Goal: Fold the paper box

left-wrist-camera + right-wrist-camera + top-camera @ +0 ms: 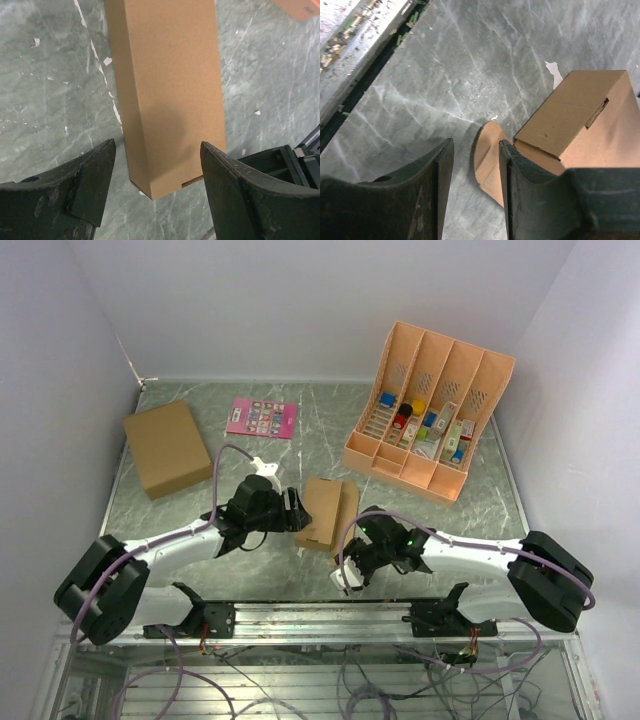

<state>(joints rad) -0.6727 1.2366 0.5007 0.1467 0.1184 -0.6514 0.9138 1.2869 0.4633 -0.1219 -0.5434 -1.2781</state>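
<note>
From above, the paper box [325,508] lies as an oblong carton on the table [300,455], between the left gripper [295,512] and the right gripper [348,573].

In the left wrist view, the left jaws stand wide apart and straddle the carton's near end, not clamped on it.

In the right wrist view, the right jaws are partly apart and hold nothing. A rounded flap [487,160] lies loose right beside them.

Closing that end seems to be the step in hand. Next, the flap probably needs pinching and tucking in while the left steadies the carton.

Green marbled bench [320,445] carrying a wide brown cardboard box [166,448], a pink sheet [262,417] and a peach organizer [470,380] of small items.
</note>
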